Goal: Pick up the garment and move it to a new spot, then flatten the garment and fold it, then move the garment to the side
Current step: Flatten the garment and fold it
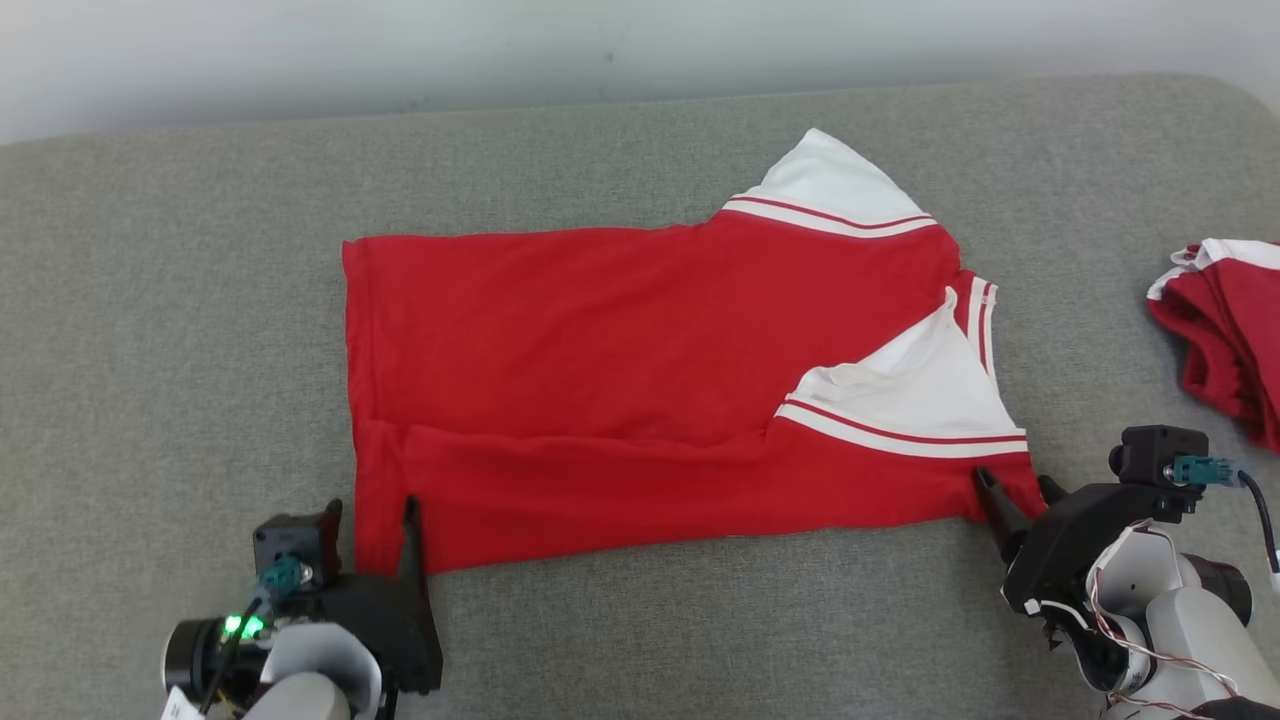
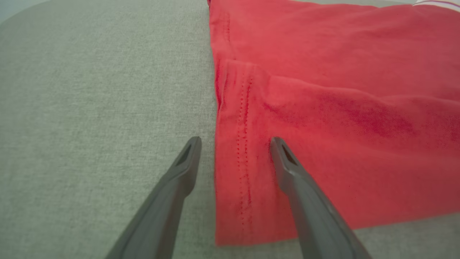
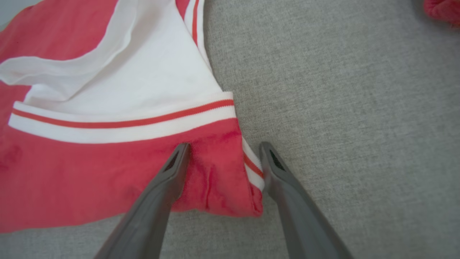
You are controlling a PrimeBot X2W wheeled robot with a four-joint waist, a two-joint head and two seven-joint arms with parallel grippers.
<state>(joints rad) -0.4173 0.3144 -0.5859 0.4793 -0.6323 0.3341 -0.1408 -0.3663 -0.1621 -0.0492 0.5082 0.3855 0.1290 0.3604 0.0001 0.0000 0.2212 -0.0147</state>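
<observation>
A red garment (image 1: 600, 350) with white, red-striped sleeves lies spread on the grey cushioned surface (image 1: 180, 300); its near edge is folded over in a long strip. My left gripper (image 1: 372, 520) is open at the garment's near left corner. In the left wrist view, the left gripper (image 2: 235, 142) straddles the stitched hem of the garment (image 2: 341, 90), one finger on bare cushion and one over the cloth. My right gripper (image 1: 1015, 490) is open at the near right corner. In the right wrist view, the right gripper (image 3: 224, 145) has that corner of the garment (image 3: 72, 172) between its fingers.
A pile of other red-and-white clothing (image 1: 1225, 320) sits at the right edge, with a bit of the pile (image 3: 444, 9) also in the right wrist view's top corner. A pale wall (image 1: 600, 40) runs behind the cushion's far edge. Bare cushion surrounds the garment.
</observation>
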